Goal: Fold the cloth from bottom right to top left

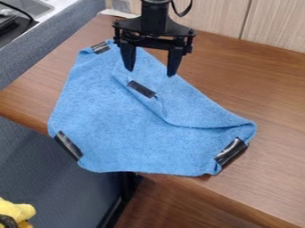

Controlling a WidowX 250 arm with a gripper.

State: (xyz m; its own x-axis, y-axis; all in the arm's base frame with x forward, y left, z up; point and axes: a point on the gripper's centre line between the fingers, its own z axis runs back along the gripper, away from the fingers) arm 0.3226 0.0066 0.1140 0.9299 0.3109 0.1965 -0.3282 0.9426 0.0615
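The gripper (150,72) hangs open over the upper part of the blue cloth (101,111), its two fingers spread wide with nothing held between them. The cloth lies on the wooden table, black tape at its corners. Its upper right part is folded inward as a flap (184,104), whose black-taped corner (142,89) rests near the middle, just below the fingers. Other taped corners are at the upper left (100,47), lower left (68,145) and lower right (231,151). The lower left part of the cloth reaches over the table's front edge.
The wooden table (268,111) extends to the right of the cloth. Light wooden panels (274,22) stand behind it. A grey-blue partition (35,62) runs along the left, with a sink (26,6) beyond. A yellow toy (17,211) is at the lower left.
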